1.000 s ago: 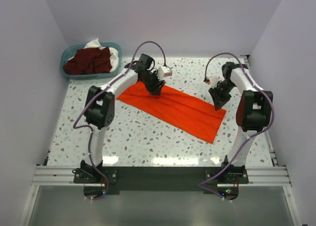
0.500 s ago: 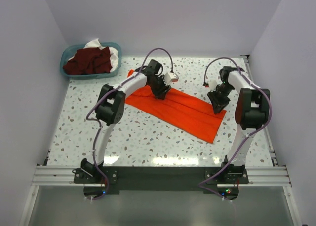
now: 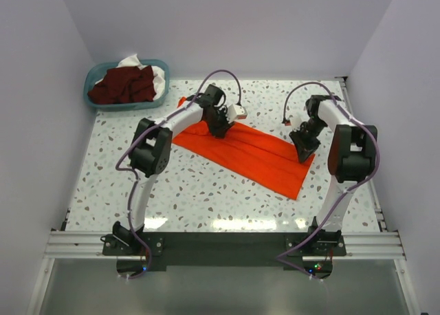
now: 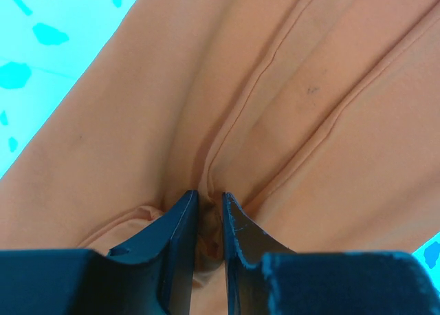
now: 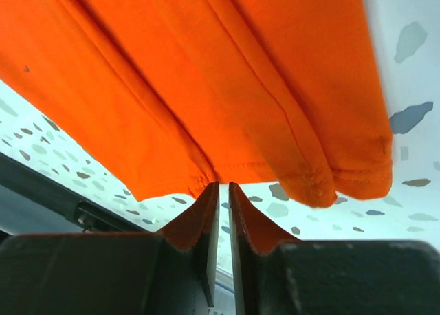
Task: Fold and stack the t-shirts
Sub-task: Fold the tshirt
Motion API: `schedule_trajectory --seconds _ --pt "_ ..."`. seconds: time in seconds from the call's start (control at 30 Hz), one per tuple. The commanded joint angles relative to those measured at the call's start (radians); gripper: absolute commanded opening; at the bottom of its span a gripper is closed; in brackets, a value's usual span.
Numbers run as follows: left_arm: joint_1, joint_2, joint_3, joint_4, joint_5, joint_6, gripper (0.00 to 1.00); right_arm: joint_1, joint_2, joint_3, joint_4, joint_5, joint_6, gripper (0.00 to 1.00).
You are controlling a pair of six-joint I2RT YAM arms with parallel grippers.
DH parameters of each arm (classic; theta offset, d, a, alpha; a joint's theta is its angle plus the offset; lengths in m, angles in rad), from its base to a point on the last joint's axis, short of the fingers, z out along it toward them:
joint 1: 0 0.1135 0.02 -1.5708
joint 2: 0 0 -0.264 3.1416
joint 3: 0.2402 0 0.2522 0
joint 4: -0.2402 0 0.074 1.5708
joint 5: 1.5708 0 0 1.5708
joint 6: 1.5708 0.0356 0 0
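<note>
The orange-red t-shirt [image 3: 254, 153] lies spread flat to the right of the teal basket [image 3: 124, 106]. The left gripper [image 4: 208, 205] pinches a fold well in from the end closest the basket, jaws nearly together; the right gripper [image 5: 221, 198] is almost closed at the hem farthest from the basket, and whether it holds cloth I cannot tell

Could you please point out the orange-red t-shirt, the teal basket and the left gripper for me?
orange-red t-shirt [image 3: 254, 155]: top external view, middle of the spread cloth.
teal basket [image 3: 120, 106]: top external view, its near wall.
left gripper [image 4: 208, 199]: left wrist view, midway between the fingertips, where cloth is pinched.
</note>
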Motion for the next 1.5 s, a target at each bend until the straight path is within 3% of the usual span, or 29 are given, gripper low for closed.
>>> schedule_trajectory --seconds 0.0,0.07,0.13,0.4,0.5,0.87,1.17,1.33,1.47 --pt "0.004 -0.072 -0.007 -0.01 0.011 0.039 0.24 0.001 -0.077 -0.015 -0.045 -0.025 -0.031 0.14" --pt "0.006 -0.073 -0.007 -0.015 0.014 0.048 0.21 0.001 -0.08 -0.027 -0.054 -0.025 -0.045 0.09" --pt "0.006 -0.072 -0.008 -0.019 0.014 0.054 0.18 0.001 -0.093 -0.026 -0.052 -0.03 -0.045 0.1" --pt "0.006 -0.069 -0.005 -0.019 0.0 0.064 0.05 -0.016 -0.102 0.025 0.13 0.119 0.058 0.42" --pt "0.006 -0.064 -0.005 -0.021 -0.013 0.07 0.02 -0.019 -0.062 0.051 0.146 0.153 0.059 0.43" --pt "0.02 -0.064 -0.005 -0.026 -0.024 0.07 0.01 -0.019 0.013 0.028 0.121 0.131 0.026 0.33" --pt "0.041 -0.083 -0.008 -0.036 0.007 0.07 0.0 -0.019 -0.042 0.011 0.067 0.081 -0.004 0.17" --pt "0.05 -0.093 -0.014 -0.044 0.026 0.076 0.0 -0.021 -0.06 -0.025 0.052 0.049 -0.019 0.0" --pt "0.061 -0.118 -0.033 -0.055 0.062 0.093 0.0 -0.018 -0.09 -0.062 0.035 -0.011 -0.045 0.0"
